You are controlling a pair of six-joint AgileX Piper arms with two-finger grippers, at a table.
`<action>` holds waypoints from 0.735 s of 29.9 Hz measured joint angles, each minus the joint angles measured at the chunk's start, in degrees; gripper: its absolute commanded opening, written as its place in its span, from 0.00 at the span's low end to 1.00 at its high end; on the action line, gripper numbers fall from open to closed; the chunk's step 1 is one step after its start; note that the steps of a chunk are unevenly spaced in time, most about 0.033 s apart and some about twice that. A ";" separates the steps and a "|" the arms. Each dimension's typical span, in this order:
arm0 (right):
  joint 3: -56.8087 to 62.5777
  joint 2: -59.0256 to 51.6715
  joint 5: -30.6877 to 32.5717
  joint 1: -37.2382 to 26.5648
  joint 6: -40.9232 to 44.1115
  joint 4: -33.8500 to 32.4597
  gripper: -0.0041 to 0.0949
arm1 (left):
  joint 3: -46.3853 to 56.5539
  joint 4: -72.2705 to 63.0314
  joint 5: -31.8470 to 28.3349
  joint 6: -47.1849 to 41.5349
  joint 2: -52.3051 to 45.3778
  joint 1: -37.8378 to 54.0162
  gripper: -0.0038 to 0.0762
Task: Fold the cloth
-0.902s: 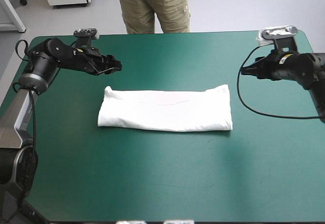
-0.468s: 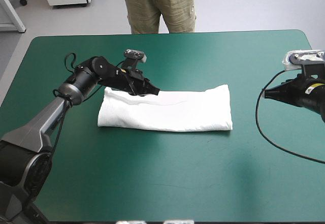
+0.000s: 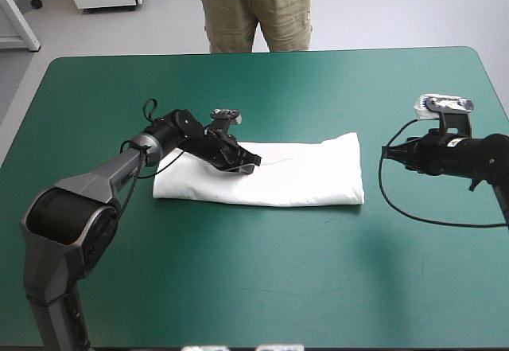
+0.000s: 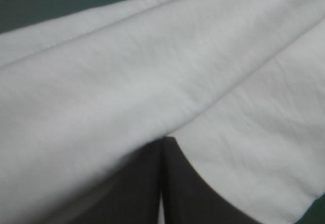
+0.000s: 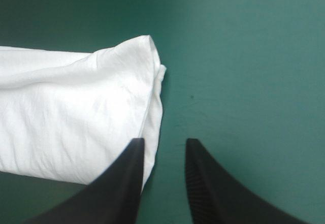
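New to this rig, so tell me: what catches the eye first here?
The folded white T-shirt lies mid-table on the teal-green cover. The left gripper is down on its left half, shut on the cloth. The right gripper hovers open just off its right end.

The left arm [image 3: 83, 192] has smooth grey links joined by rounded black joints and narrows to a black wrist, the right arm [image 3: 477, 156] shows all black, and the right gripper [image 5: 163, 140] bears two broad black fingers [image 5: 119, 183], curved like fins and tapering to points.
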 measured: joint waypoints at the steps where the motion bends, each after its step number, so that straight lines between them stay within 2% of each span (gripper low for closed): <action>1: 0.02 1.74 0.00 0.00 -1.00 1.61 0.71 | 0.00 -0.77 0.00 0.06 0.58 0.00 0.04; 3: 0.07 4.90 -0.15 0.00 -3.03 4.58 0.74 | -0.20 -1.45 0.00 0.11 0.86 0.00 0.04; 8: 0.07 13.04 -0.62 0.00 -10.06 13.79 0.72 | -0.51 -2.86 0.05 0.18 1.66 0.16 0.04; 17: 0.07 23.15 -1.48 0.00 -16.25 18.73 0.71 | -0.63 -3.10 0.17 0.32 1.77 0.18 0.04; 19: 0.07 24.94 -1.48 0.00 -17.51 20.16 0.66 | -0.63 -3.10 0.17 0.32 1.77 0.18 0.04; 22: -0.20 26.62 -1.26 -0.06 -19.14 21.98 0.51 | -0.63 -3.10 0.17 0.32 1.82 0.18 0.04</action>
